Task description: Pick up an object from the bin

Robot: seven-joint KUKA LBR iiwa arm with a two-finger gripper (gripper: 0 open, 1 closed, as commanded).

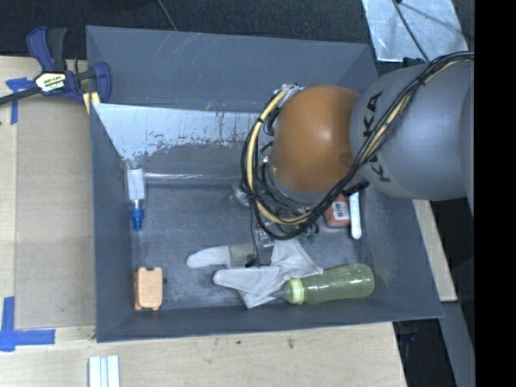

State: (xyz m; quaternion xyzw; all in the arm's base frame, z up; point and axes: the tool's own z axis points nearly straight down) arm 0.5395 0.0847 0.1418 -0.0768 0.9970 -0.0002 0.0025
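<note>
Beneath my orange wrist cover [313,139] and its loop of cables [256,164], most of my jaws are hidden. I cannot tell whether they are open or shut, nor whether anything is between them. Only a dark bit of the tool shows, low over the middle of the grey bin [113,240] and over a white crumpled cloth [260,279]. That cloth lies on the bin floor toward the near wall. A second pale, flatter piece [211,257] lies against it on the left, and where one ends and the other begins is hard to make out. Just beside the cloth on the right, a green bottle [334,284] lies on its side, its lighter cap touching the cloth. A red-and-white thing [339,211] and a white stick [355,216] peep out from under my arm [419,127] by the right wall, both partly covered, and I cannot say what they are. Well apart, in the near left corner, lies an orange block [149,288]. Along the left wall lies a white tube with a blue tip [135,193], and a clear plastic thing [189,176] by the far wall is too faint to name.
</note>
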